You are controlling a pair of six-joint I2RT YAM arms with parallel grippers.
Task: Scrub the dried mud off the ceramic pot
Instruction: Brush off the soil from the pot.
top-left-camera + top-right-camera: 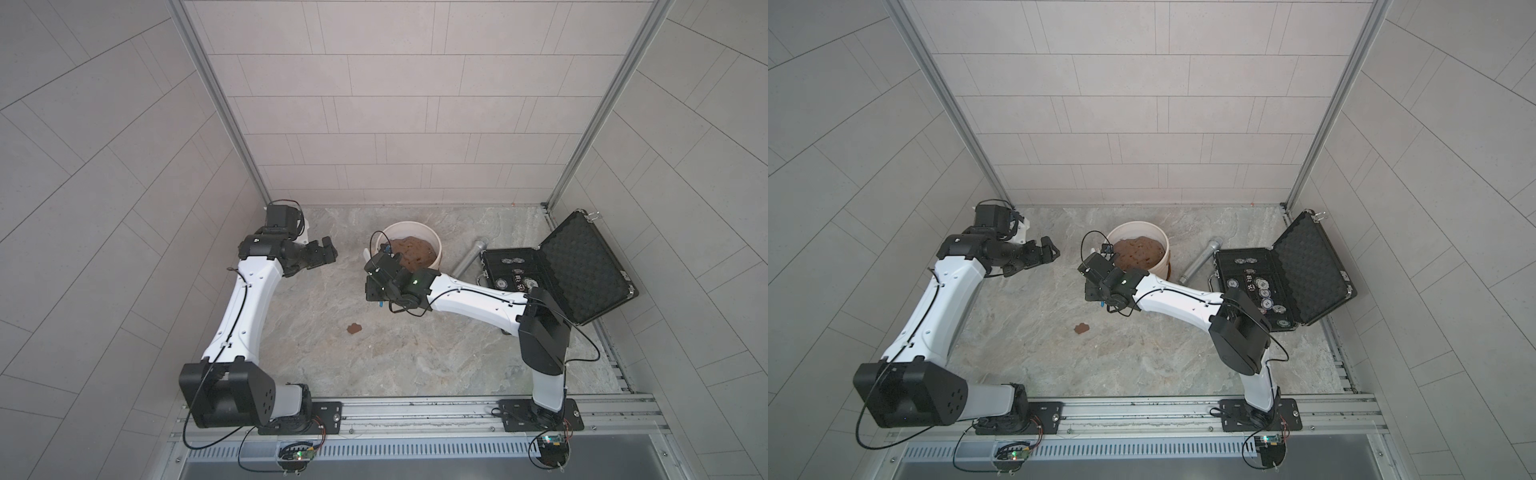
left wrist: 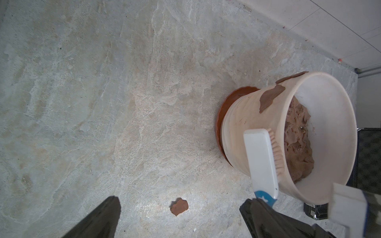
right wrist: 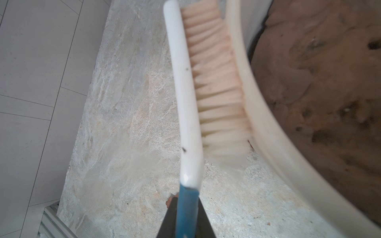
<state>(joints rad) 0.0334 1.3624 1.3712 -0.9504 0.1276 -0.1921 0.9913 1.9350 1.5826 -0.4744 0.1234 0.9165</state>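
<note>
a stone-look surface (image 1: 415, 353) carries an open black case (image 1: 582, 266) at the right. the ceramic pot (image 1: 409, 225) stands upright at the far centre on a reddish-brown saucer (image 2: 223, 111) and holds a brown soil mound (image 1: 415, 251). a grey metal cylinder (image 1: 469, 259) lies between pot and case. the left claw (image 1: 326, 253) hangs released, left of the pot and apart from it. the right claw (image 3: 186, 204) is clenched on a brush (image 3: 185, 92) by its blue handle, bristles against the pot's left outer wall. dried mud (image 2: 270, 97) clings to the pot's wall and rim. one loose patch (image 1: 354, 329) lies nearer on the surface.
</note>
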